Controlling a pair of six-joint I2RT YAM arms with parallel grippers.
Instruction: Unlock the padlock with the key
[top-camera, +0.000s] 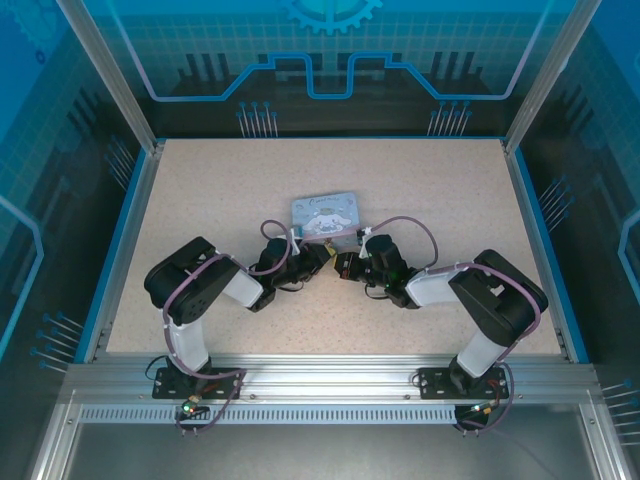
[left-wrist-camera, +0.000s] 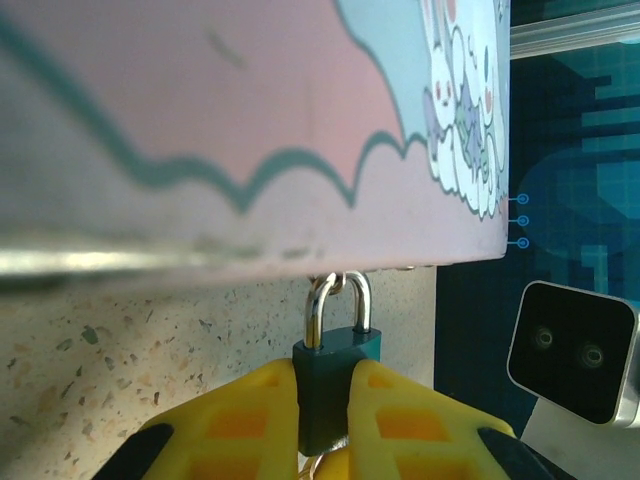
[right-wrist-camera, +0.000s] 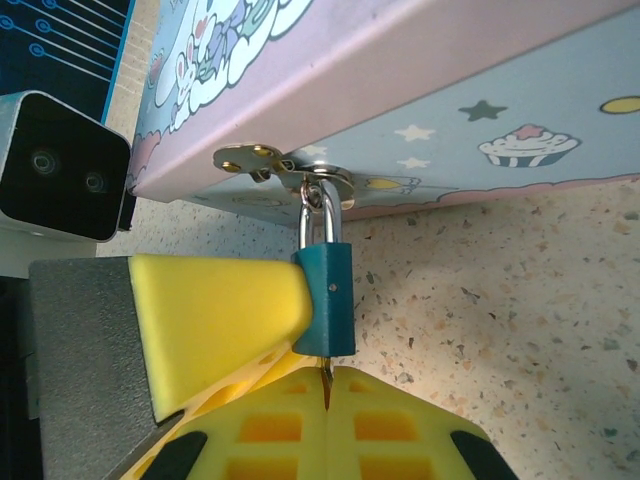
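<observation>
Left hand (left-wrist-camera: 327, 400): grips small teal metal padlock (left-wrist-camera: 335, 360).
Right hand (right-wrist-camera: 327, 402): pinches thin brass-coloured metal key (right-wrist-camera: 326, 383), seemingly touching padlock's underside.

Tin (top-camera: 325, 213) lay near table (top-camera: 200, 200) middle, slightly toward far edge. Padlock (right-wrist-camera: 327, 300) hung on hasp (right-wrist-camera: 285, 170) at tin near side, pinched in left gripper (left-wrist-camera: 325, 385); key (right-wrist-camera: 326, 383) just below padlock, pinched in right gripper (right-wrist-camera: 327, 400).

padlock (right-wrist-camera: 328, 300): teal | tin (right-wrist-camera: 480, 60): pink, pale-blue, cartoon print | table (right-wrist-camera: 520, 300): speckled beige
</observation>
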